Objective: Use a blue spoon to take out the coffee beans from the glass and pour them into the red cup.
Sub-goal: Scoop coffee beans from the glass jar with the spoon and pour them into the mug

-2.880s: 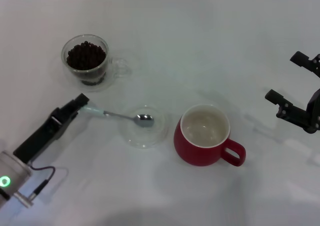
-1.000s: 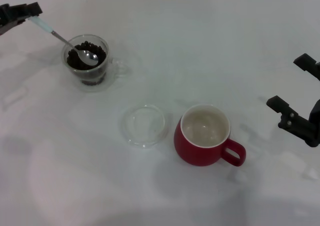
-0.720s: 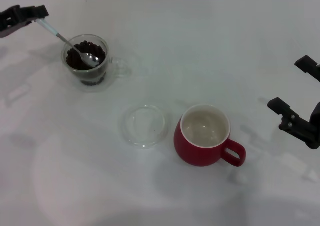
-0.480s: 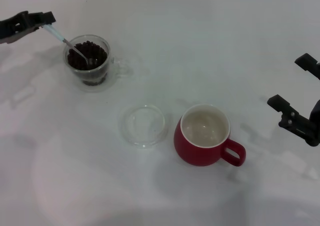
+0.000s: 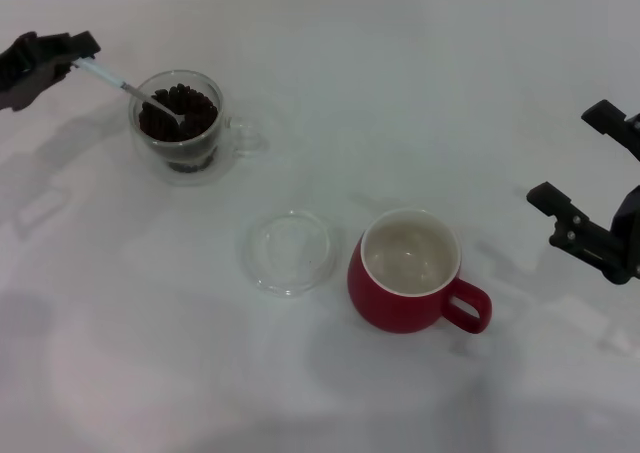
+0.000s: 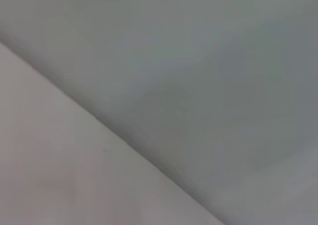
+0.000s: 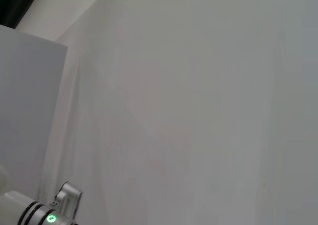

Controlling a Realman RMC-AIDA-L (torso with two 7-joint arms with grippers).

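Note:
The glass [image 5: 176, 123] stands at the far left, filled with dark coffee beans [image 5: 182, 109]. My left gripper [image 5: 76, 55] is shut on the pale-blue handle of the blue spoon [image 5: 112, 80], up and left of the glass. The spoon slants down, and its bowl is sunk among the beans. The red cup [image 5: 408, 270], with a cream inside that looks bare, stands at centre right with its handle to the right. My right gripper [image 5: 585, 178] is open and hangs parked at the right edge. The wrist views show mostly blank pale surfaces.
A flat clear round dish [image 5: 288, 250] lies on the white table between the glass and the red cup, just left of the cup. A part of the left arm with a green light [image 7: 48, 216] shows in the right wrist view.
My left gripper lifted the spoon from the clear dish to the glass, then pushed its bowl into the beans. In the last half second the handle dropped flatter. The right gripper shifted slightly.

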